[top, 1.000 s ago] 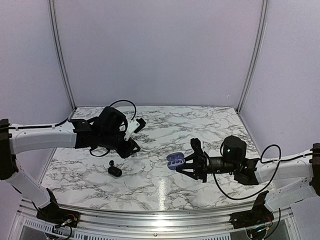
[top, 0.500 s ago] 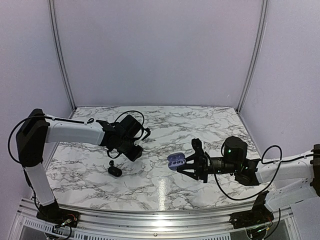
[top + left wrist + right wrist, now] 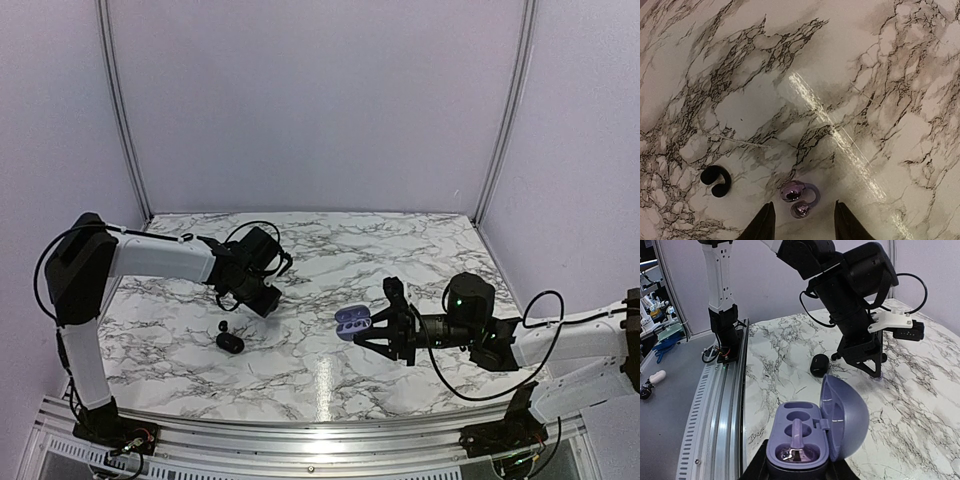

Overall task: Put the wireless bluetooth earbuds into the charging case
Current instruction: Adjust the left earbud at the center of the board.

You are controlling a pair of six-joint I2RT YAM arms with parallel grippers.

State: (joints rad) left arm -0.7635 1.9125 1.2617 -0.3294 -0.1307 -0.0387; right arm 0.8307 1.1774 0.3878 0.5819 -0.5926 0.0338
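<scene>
The wireless bluetooth earbuds (image 3: 799,198) lie loose on the marble, and the left wrist view shows two of them. The silvery-lilac bud sits just ahead of the left gripper (image 3: 802,220), lined up with the gap between its tips. The black bud (image 3: 716,180) lies off to one side, clear of it. The left fingers stand apart and touch neither bud.

On the other side, the right gripper (image 3: 372,328) is clamped on the charging case (image 3: 817,435). It holds the lilac shell above the table with the lid hinged back and the wells facing up. The case is well apart from the buds, with bare marble between.

Nearby, a black oval case (image 3: 229,342) rests on the table close to the left gripper, on the side toward the near rail (image 3: 300,440). It is beside the buds, not over them. Black cables loop off both wrists.

The surface is a white marble-pattern table (image 3: 400,250), veined in grey, with a bright streak of glare. Plain lilac wall panels (image 3: 320,100) with metal corner posts close it in on three sides.
</scene>
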